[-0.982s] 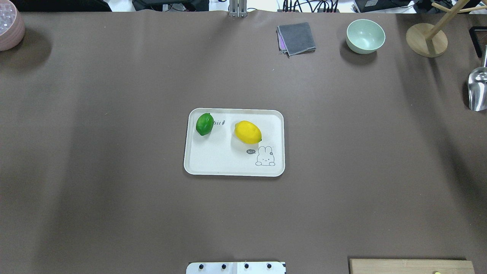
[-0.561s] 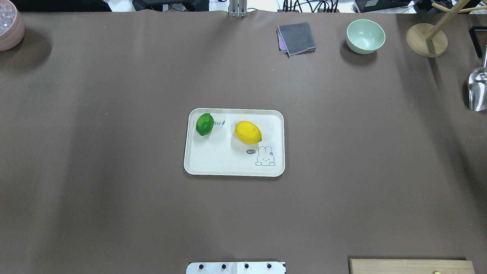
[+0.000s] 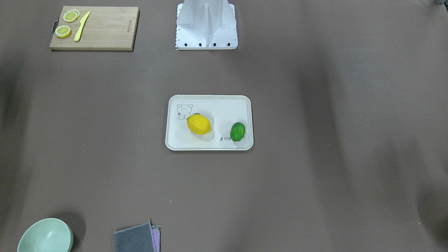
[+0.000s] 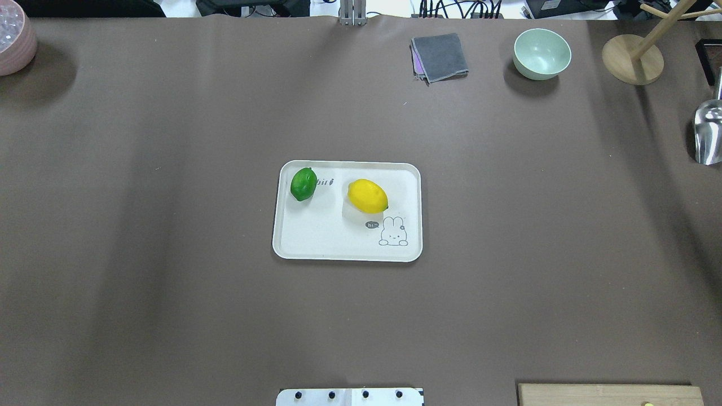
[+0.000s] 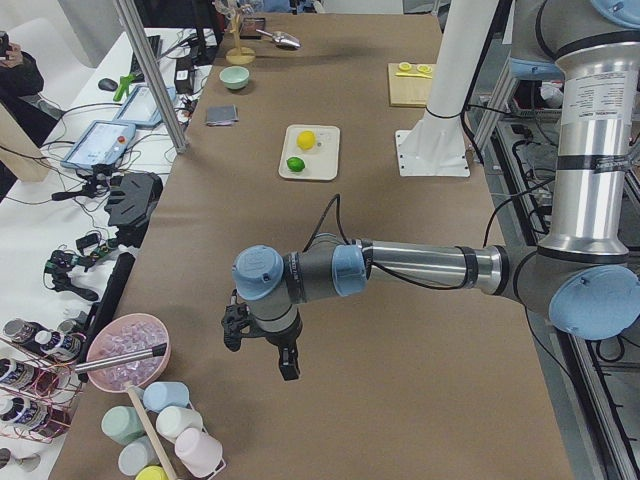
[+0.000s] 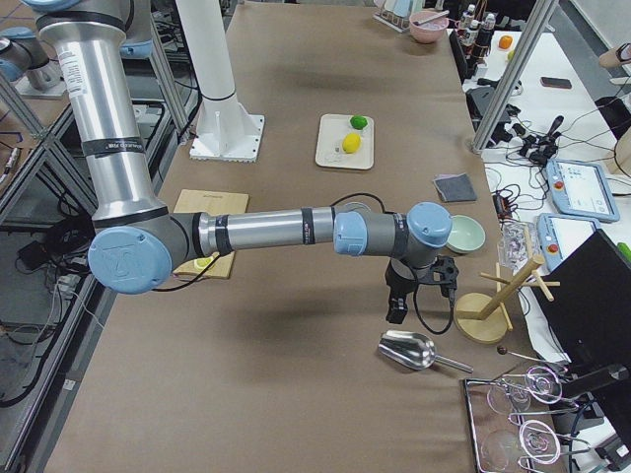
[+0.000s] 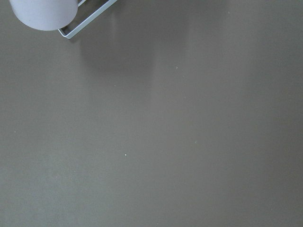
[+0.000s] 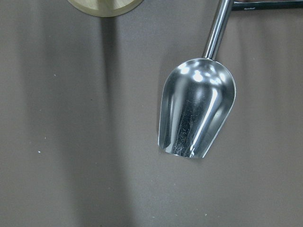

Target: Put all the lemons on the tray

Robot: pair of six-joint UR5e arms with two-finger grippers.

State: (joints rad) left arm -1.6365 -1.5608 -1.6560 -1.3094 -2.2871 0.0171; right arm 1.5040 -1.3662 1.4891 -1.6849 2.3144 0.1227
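The cream-white tray (image 4: pixel 293 248) lies at the table's middle, also seen in the front view (image 3: pixel 209 148). The yellow lemon (image 4: pixel 367 195) (image 3: pixel 198 124) rests on it near the rabbit drawing. The green lemon (image 4: pixel 303 184) (image 3: pixel 237 131) rests on it near the far left corner. Neither gripper touches them. My left gripper (image 5: pixel 258 350) hangs over bare table far to the left. My right gripper (image 6: pixel 419 296) hangs far to the right, above the metal scoop (image 8: pixel 196 113). I cannot tell if either is open or shut.
A wooden cutting board (image 3: pixel 105 28) with lemon slices and a yellow knife sits near the robot's base (image 3: pixel 206 24). A mint bowl (image 4: pixel 541 53), grey cloth (image 4: pixel 440 56), wooden stand (image 4: pixel 632 59) and pink bowl (image 4: pixel 14 39) line the far edge.
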